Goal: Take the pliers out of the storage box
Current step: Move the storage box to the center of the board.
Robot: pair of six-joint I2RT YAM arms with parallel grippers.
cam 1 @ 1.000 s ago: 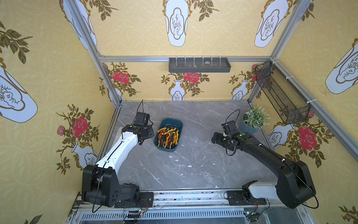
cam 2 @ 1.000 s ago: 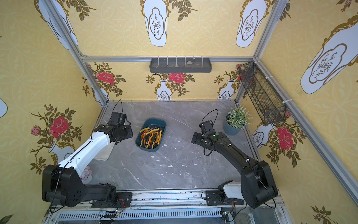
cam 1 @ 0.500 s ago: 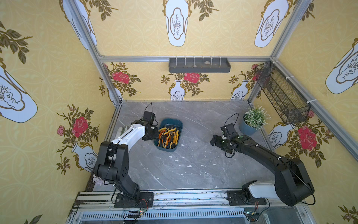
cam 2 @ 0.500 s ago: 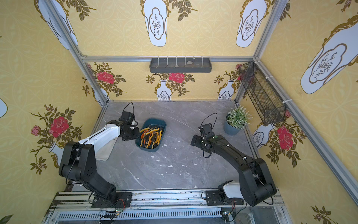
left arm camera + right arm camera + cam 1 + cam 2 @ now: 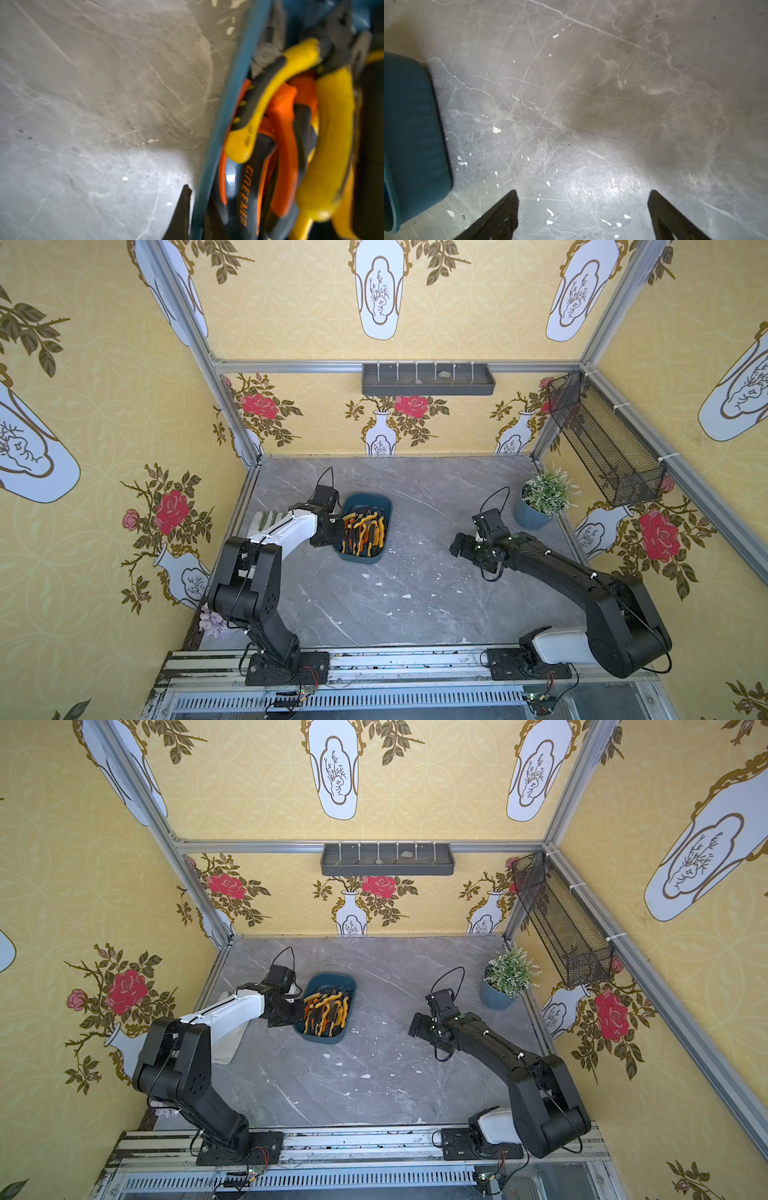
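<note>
The storage box (image 5: 365, 558) (image 5: 320, 1039), a teal tub, stands left of centre on the grey marble table in both top views. Inside it lie several pliers (image 5: 363, 529) (image 5: 326, 1011) with yellow or orange handles, heaped together. My left gripper (image 5: 338, 531) (image 5: 300, 1011) is at the box's left wall. In the left wrist view the left gripper (image 5: 199, 207) is shut on the box's rim (image 5: 228, 104), one finger (image 5: 182, 212) outside, the other inside beside the pliers (image 5: 280, 124). My right gripper (image 5: 457, 545) (image 5: 583, 199) hangs open over bare table, right of the box (image 5: 411, 135).
A potted plant (image 5: 544, 497) stands at the back right. A grey tray (image 5: 428, 379) hangs on the back wall and a black mesh basket (image 5: 602, 443) on the right wall. A pale cloth (image 5: 228, 1036) lies under the left arm by the left wall.
My left gripper came in against the box's left wall and closed on its rim. The right gripper shifted slightly and stays open.
</note>
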